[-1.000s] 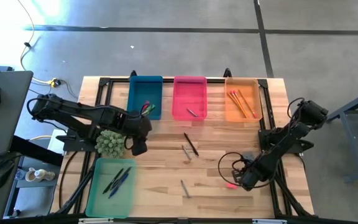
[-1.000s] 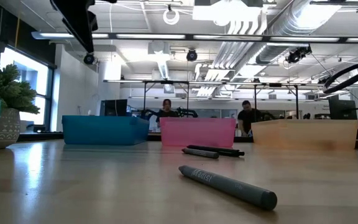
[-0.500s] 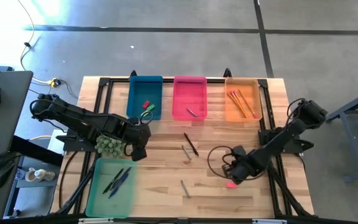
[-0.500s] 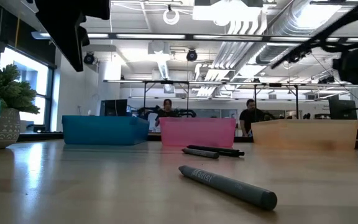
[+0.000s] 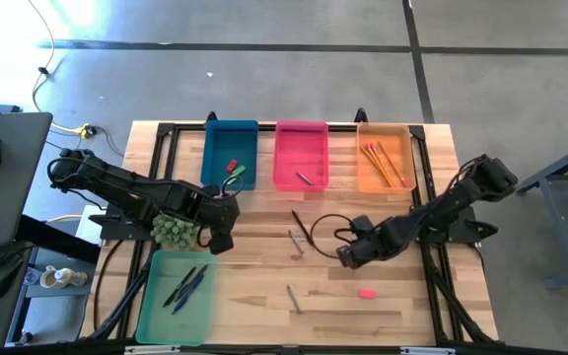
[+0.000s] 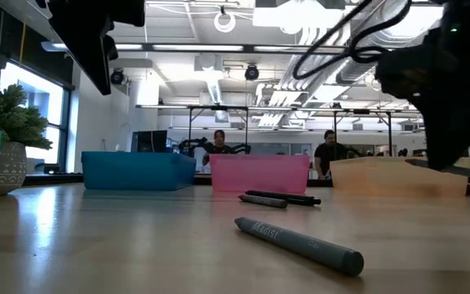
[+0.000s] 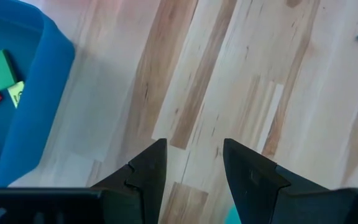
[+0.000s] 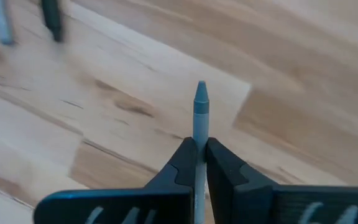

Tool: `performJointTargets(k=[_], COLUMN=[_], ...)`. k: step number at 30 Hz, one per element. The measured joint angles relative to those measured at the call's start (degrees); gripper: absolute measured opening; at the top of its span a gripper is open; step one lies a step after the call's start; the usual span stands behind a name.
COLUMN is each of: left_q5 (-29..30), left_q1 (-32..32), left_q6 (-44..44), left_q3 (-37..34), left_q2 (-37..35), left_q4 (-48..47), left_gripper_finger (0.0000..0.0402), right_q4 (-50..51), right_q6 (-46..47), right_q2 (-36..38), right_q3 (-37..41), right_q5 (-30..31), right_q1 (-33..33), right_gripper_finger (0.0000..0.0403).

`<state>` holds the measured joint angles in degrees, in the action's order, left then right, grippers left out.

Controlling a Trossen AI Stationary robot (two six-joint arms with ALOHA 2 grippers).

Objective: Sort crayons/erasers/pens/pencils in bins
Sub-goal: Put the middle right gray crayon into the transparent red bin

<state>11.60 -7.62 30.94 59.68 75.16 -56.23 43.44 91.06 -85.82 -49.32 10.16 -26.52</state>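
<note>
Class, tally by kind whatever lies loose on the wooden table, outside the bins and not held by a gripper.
Crayons: 2
Pens: 1
Erasers: 1
Total: 4
Left out: held crayon in the right gripper.

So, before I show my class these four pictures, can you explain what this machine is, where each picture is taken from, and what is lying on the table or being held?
It is a robot with two dark arms at a wooden table, sorting stationery into coloured trays. One picture looks straight down from above, one looks level across the tabletop, and two come from cameras on the arms' wrists.

At the far edge stand a blue bin with erasers, a pink bin and an orange bin with pencils. A green bin near the front holds pens.

Loose on the table lie two grey crayons, a dark pen and a pink eraser.

The right claw pinches a grey crayon. The left claw is open and holds nothing, beside a potted plant.
</note>
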Motion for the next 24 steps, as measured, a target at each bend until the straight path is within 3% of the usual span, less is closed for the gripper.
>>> performJointTargets(k=[11, 24], left_q5=[-0.2, 1.7], left_q1=[0.0, 2.4], left_q6=[0.0, -4.0], left_q3=[0.0, 0.0], left_q2=[0.0, 0.0], left_q4=[0.6, 4.4], left_gripper_finger=[0.0145, 0.0145], right_q4=[-0.1, -6.6], right_q6=[-12.5, -36.1], right_q2=[0.0, 0.1], right_q3=[-4.9, -12.6], right_q5=[1.8, 3.4], right_q1=[7.4, 21.8], right_gripper_finger=[0.0, 0.0])
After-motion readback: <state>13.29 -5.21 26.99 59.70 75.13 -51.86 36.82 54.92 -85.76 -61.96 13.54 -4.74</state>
